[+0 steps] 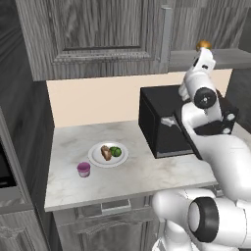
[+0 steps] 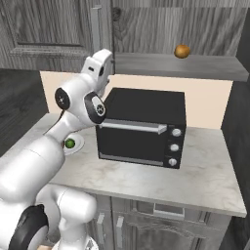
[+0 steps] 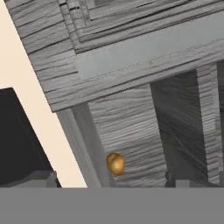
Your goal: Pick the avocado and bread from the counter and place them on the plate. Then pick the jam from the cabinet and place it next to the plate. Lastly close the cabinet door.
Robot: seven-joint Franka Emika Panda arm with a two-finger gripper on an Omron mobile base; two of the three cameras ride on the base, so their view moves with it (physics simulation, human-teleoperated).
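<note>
Both avocado [image 1: 115,151] and bread [image 1: 105,152] lie on plate [image 1: 96,160], well below claw [image 1: 203,53].

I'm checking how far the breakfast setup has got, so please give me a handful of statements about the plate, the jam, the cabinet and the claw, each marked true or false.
1. The avocado and the bread both lie on the plate. True.
2. The jam stands on the cabinet shelf. False: it stands on the counter, just beside the plate.
3. An orange-brown fruit sits on the cabinet shelf. True.
4. The cabinet door is shut. False: it stands swung open, leaving the shelf exposed.
5. The claw is clamped on the jam. False: its jaws are open and hold nothing, up near the cabinet.
</note>
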